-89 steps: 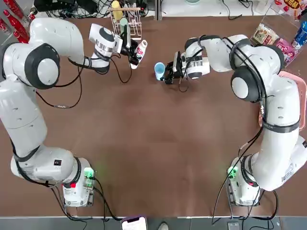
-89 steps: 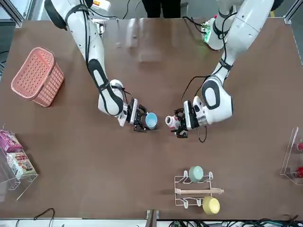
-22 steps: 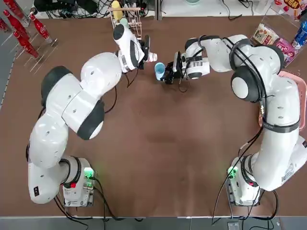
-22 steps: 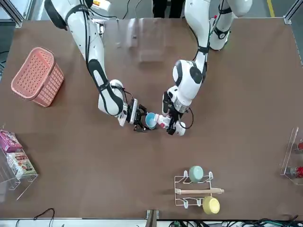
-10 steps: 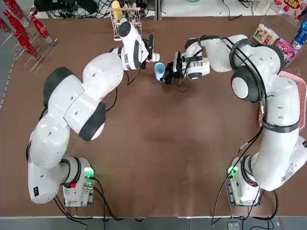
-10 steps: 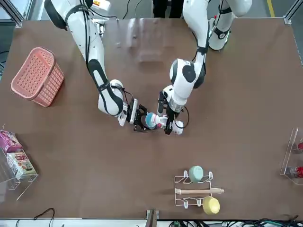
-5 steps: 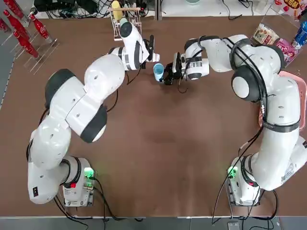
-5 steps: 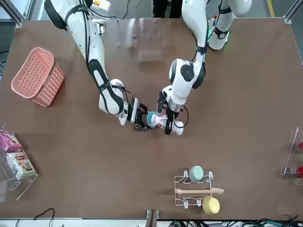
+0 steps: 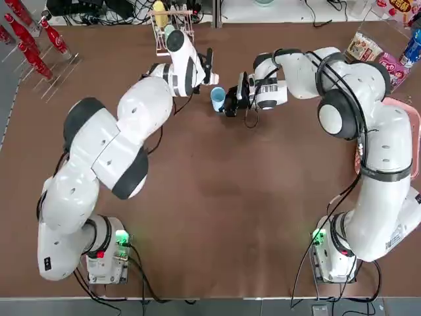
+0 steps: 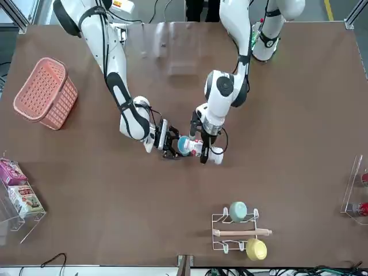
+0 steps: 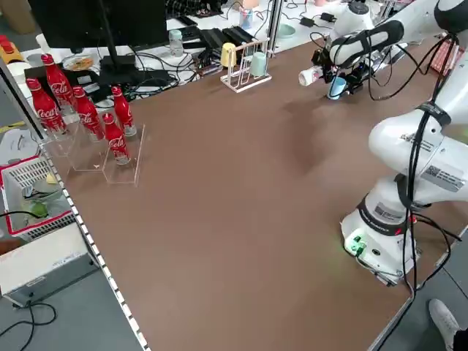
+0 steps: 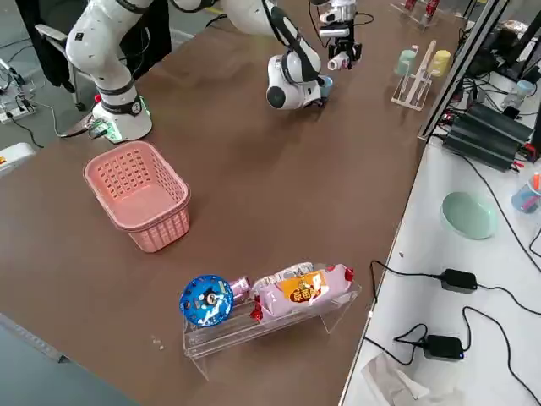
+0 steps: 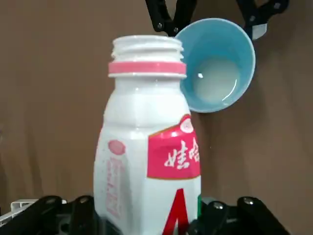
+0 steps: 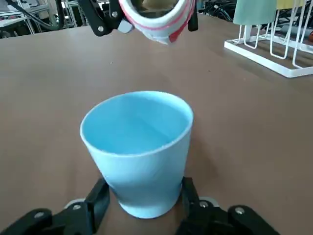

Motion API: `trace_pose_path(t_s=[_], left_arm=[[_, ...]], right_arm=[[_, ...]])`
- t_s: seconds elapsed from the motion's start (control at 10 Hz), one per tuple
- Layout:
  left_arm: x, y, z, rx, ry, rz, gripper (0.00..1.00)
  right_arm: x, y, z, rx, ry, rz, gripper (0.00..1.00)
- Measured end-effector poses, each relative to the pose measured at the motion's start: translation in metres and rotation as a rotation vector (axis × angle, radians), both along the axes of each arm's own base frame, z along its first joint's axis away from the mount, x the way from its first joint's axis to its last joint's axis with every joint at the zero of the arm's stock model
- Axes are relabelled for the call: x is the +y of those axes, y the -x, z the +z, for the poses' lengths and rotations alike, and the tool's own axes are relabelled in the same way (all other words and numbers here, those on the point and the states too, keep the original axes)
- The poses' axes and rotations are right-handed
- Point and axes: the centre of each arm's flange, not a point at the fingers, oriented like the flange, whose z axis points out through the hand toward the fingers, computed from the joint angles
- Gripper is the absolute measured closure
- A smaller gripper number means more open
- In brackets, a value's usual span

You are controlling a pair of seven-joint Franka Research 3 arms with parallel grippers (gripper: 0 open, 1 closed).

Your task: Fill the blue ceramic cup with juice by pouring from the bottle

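Observation:
The blue ceramic cup (image 9: 218,99) stands upright on the brown table, and my right gripper (image 9: 227,103) is shut on its lower part. In the right wrist view the fingers (image 14: 191,199) flank the cup (image 14: 139,147). My left gripper (image 9: 206,68) is shut on the bottle (image 9: 212,78), a white, capless one with a pink neck ring. It is tipped on its side, mouth toward the cup's rim and just above it. In the left wrist view the bottle (image 13: 146,147) fills the foreground. Beyond it, the cup (image 13: 217,71) shows a pale bottom with a glint.
A wire rack (image 9: 172,26) with a green and a yellow cup stands just behind the left gripper. Red cola bottles (image 9: 26,33) stand at the far left corner. A pink basket (image 10: 46,92) and a snack holder (image 12: 270,313) are on the right arm's side.
The left wrist has turned and moved toward the cup with the bottle still tipped at the cup. The right gripper and cup have barely moved.

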Motion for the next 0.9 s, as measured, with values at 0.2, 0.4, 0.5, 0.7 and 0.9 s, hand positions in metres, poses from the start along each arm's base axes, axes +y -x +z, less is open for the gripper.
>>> trace_pose_path(t_s=[0.2,0.4,0.5,0.7,0.9], left_arm=[[0.0003,0.0001,-0.0034,-0.001,-0.013,-0.003,0.60],[0.0004,0.0000,-0.0052,-0.006,-0.031,-0.013,0.60],[0.0023,-0.0018,-0.0046,-0.012,-0.043,-0.015,0.60],[0.0038,-0.0036,-0.0032,-0.021,-0.068,-0.022,0.60],[-0.0003,-0.0029,-0.0021,-0.027,-0.078,-0.033,0.60]], right_arm=[[0.0001,0.0001,0.0000,0.000,0.000,0.000,0.35],[-0.0001,0.0000,0.0000,0.000,0.000,0.000,0.36],[-0.0006,-0.0004,0.0000,0.000,0.000,-0.001,0.36],[-0.0017,-0.0008,-0.0003,0.000,0.000,-0.003,0.36],[-0.0018,-0.0008,-0.0003,0.000,0.000,-0.002,0.36]])
